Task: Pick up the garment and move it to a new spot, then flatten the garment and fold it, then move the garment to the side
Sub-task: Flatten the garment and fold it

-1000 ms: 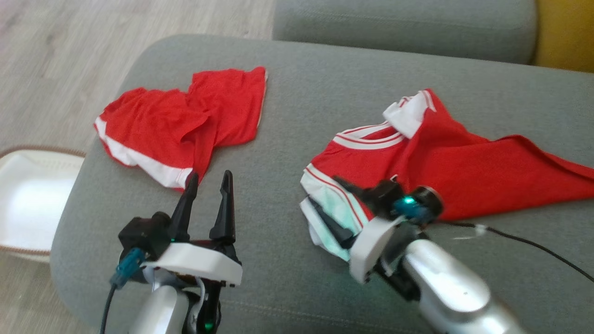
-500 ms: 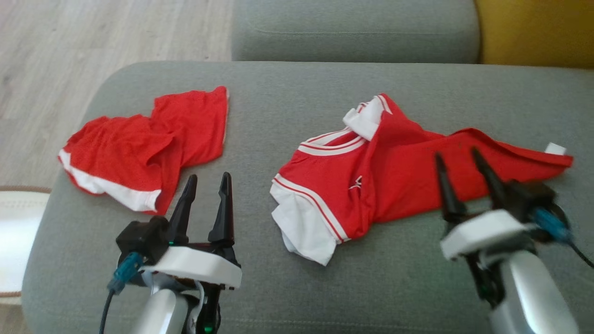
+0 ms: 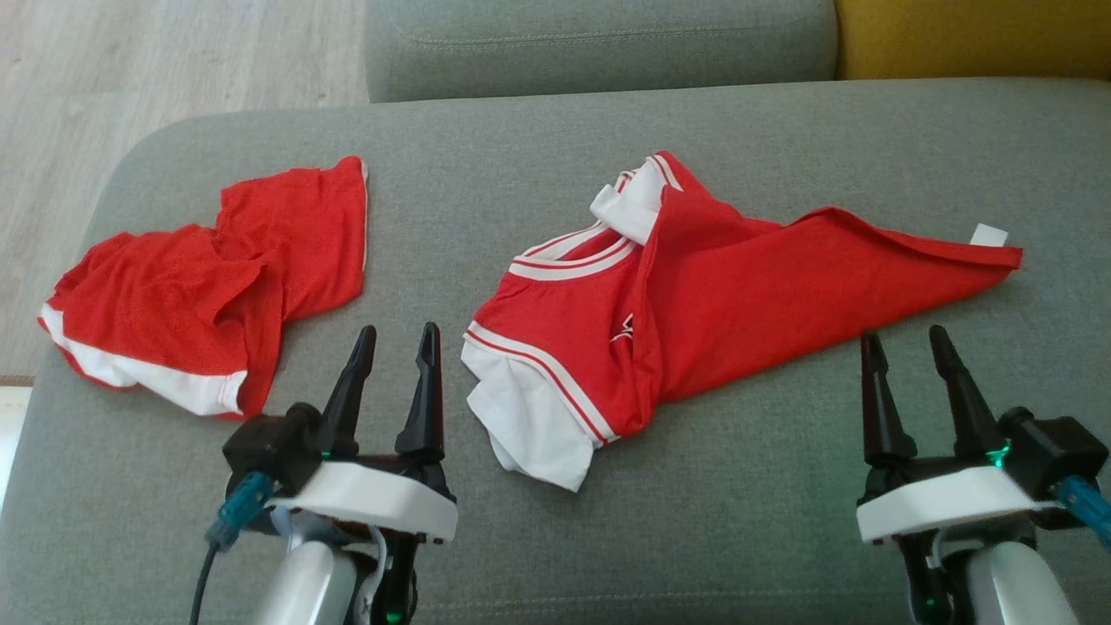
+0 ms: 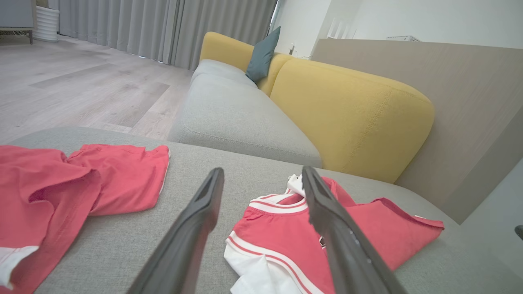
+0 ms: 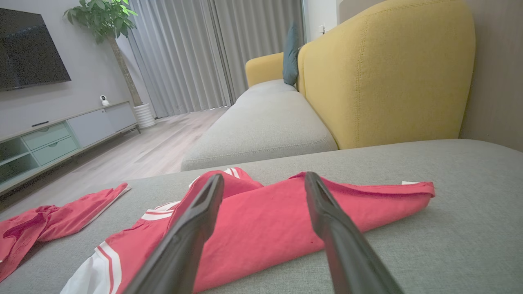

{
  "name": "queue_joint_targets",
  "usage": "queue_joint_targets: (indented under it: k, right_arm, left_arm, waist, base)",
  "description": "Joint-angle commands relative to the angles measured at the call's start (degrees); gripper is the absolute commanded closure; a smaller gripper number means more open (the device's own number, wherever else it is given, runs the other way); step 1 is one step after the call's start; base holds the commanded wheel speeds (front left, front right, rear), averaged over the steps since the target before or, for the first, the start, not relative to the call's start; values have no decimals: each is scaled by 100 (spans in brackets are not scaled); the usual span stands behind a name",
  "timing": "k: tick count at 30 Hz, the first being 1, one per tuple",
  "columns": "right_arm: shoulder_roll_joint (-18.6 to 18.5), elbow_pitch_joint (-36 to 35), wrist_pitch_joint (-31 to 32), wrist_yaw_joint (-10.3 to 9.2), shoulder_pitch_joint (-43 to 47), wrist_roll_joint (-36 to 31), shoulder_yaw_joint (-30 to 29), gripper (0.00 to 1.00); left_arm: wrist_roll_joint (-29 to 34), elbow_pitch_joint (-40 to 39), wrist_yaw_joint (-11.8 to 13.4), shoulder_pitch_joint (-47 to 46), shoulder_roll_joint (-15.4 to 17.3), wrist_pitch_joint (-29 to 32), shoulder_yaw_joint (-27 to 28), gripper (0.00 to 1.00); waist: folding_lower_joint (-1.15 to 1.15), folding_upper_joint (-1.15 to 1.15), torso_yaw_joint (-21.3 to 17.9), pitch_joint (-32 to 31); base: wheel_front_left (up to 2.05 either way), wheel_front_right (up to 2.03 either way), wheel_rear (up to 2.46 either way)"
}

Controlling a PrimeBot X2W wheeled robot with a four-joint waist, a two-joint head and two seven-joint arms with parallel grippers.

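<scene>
Bare cushion (image 3: 694,521) at 6 o'clock of crumpled shirt (image 3: 738,295), shorts (image 3: 208,286) at 9 near the edge; left hand (image 3: 395,334), right hand (image 3: 907,338) agape, empty, right pulled back off the shirt.

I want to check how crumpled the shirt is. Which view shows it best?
The head view: the whole shirt lies in sight from above. The wrist views see it low, partly behind fingers.

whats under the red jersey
The red jersey lies on the grey sofa cushion. Its folded-over half covers part of its own front; anything else beneath is hidden.
</scene>
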Motion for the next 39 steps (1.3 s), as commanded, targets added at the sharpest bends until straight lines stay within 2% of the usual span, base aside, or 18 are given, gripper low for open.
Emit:
queue_joint_targets:
  k: [1, 12, 19, 29, 39]
  right_arm:
    - [-21, -201, -70, -4, -138, 27, 174, 0]
    - [-21, -189, -81, -4, -243, -93, 520, 0]
    - [-21, 62, 294, -4, -990, -259, 464, 0]
    - [-21, 1391, 1617, -4, -2653, -872, -22, 0]
    - [-20, 2996, 2193, -4, -3813, -1047, -850, 0]
  left_arm:
    - [47, -206, -3, -153, 11, -35, 175, 0]
    - [51, -165, -35, -208, 11, -35, 110, 0]
    - [29, -124, -57, -323, 11, -35, 89, 0]
    - [-152, -97, -50, -523, 11, -35, -62, 0]
    - [-218, -79, -41, -591, 11, -35, -180, 0]
  waist:
    - [0, 0, -17, 3]
    - [0, 0, 193, 149]
    - [0, 0, 504, 320]
    - [0, 0, 1062, 588]
    - [0, 0, 1443, 756]
  base:
    - [0, 0, 0]
    - [0, 0, 0]
    - [0, 0, 0]
    - [0, 0, 0]
    - [0, 0, 0]
